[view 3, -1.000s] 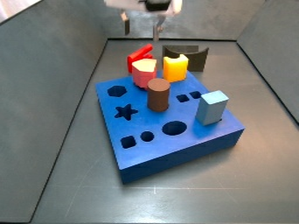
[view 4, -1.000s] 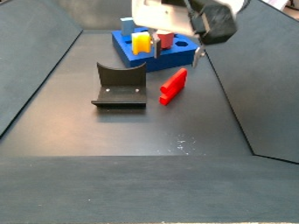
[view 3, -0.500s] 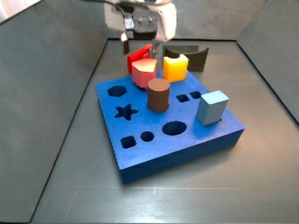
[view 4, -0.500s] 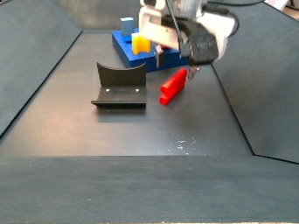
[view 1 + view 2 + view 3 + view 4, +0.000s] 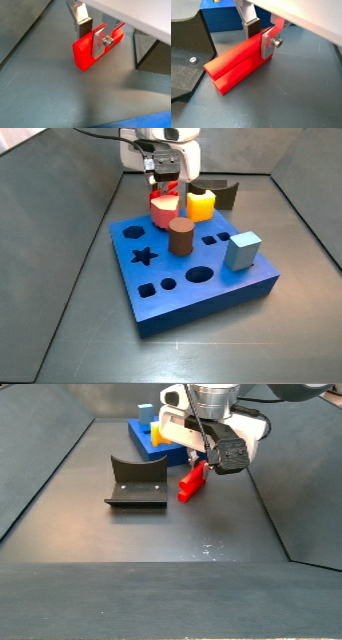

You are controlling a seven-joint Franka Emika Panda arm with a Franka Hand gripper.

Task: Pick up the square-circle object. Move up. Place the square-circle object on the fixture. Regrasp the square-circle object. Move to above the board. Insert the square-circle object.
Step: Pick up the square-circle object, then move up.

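Wrist views show the fingers (image 5: pixel 260 33) down around the red peg (image 5: pixel 238 65) beside the fixture (image 5: pixel 188 55), jaws closed, nothing lifted yet.

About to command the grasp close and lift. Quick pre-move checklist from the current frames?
1. Gripper down at the red peg, one finger on each side of it: ok.
2. Fingers clamped on the peg: ok; the wrist views show no gap at either finger.
3. Peg lying flat on the floor: ok.
4. Peg apart from the fixture: ok.
5. Peg clear of the blue board: ok in a side view.
6. Fixture notch free for placing: ok.
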